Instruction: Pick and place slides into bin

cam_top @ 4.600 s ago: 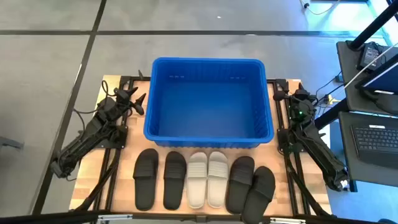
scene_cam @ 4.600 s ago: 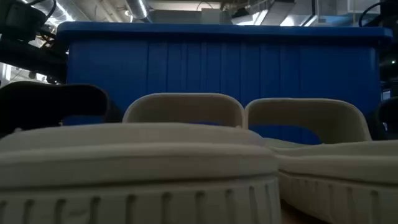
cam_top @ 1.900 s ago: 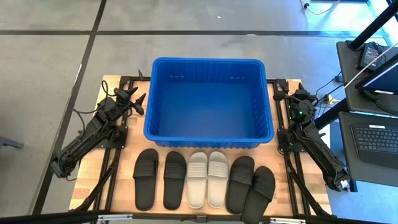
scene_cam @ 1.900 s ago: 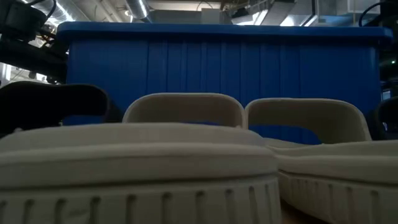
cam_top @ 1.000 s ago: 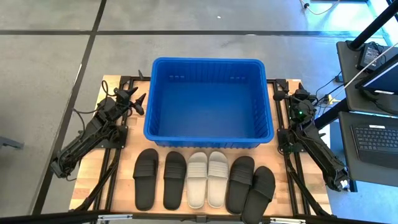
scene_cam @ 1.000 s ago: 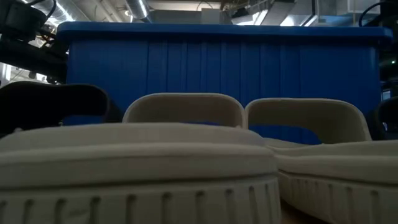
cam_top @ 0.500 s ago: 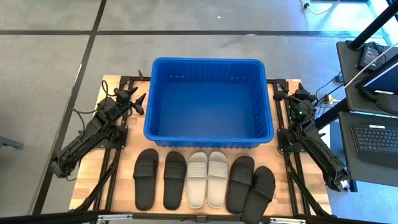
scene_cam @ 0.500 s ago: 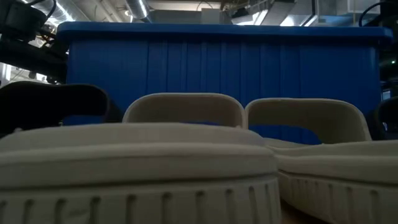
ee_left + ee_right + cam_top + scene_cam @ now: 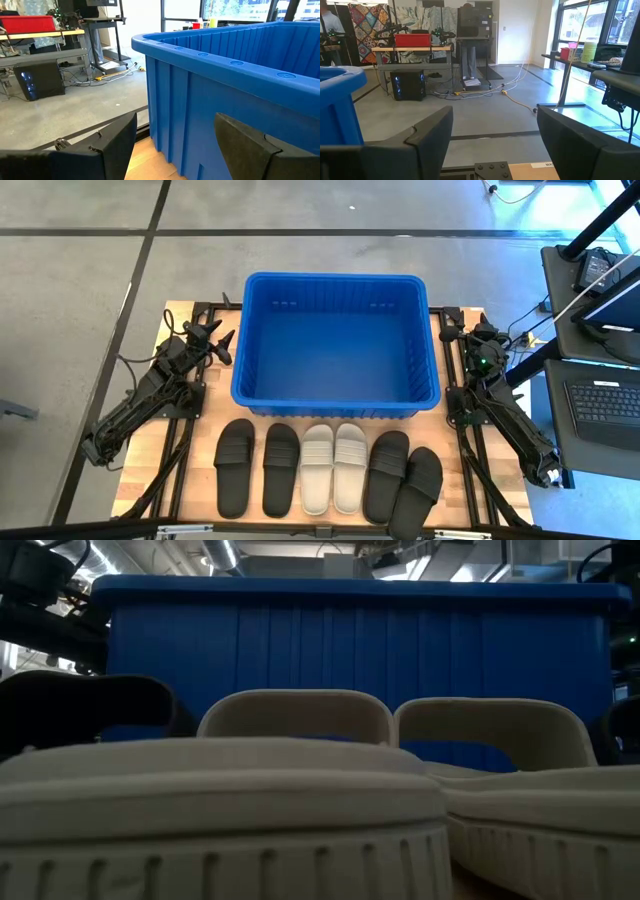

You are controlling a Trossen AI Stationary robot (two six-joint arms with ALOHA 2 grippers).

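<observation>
Solid blue ribbed bin (image 9: 335, 285), four matte black slides (image 9: 236, 467), two off-white slides (image 9: 318, 467), pale wood table (image 9: 140, 470), dark arms.

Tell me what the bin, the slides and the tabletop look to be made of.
Bin: likely moulded plastic, glossy blue, with ribbed walls and a rolled rim.
Light slides: probably foam or soft rubber, matte off-white; the low view shows a thick grooved sole edge.
Black slides: apparently the same, matte.
Tabletop: pale wood, grain visible, possibly plywood.
</observation>
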